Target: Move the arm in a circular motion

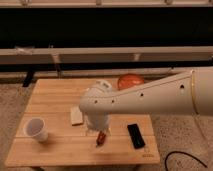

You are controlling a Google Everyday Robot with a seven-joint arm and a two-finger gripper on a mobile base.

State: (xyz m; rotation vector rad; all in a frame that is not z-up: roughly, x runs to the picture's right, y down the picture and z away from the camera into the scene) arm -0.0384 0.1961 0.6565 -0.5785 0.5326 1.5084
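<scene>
The arm (150, 95) is a thick glossy cream-white tube with small dark screw holes. It reaches in from the right edge to a rounded joint (95, 101) over the middle of the wooden table (50, 100). From that joint the wrist drops straight down. The gripper (97, 131) hangs well above the tabletop near the front centre. A small red object (101, 138) lies on the table right below and beside the gripper. I cannot tell whether the gripper touches it.
A white paper cup (36, 129) stands at the front left. A beige flat block (76, 116) lies left of the wrist. A black slim device (135, 135) lies at the front right. An orange-red round object (130, 80) sits at the back, partly behind the arm. A dark cable (185, 157) lies on the floor.
</scene>
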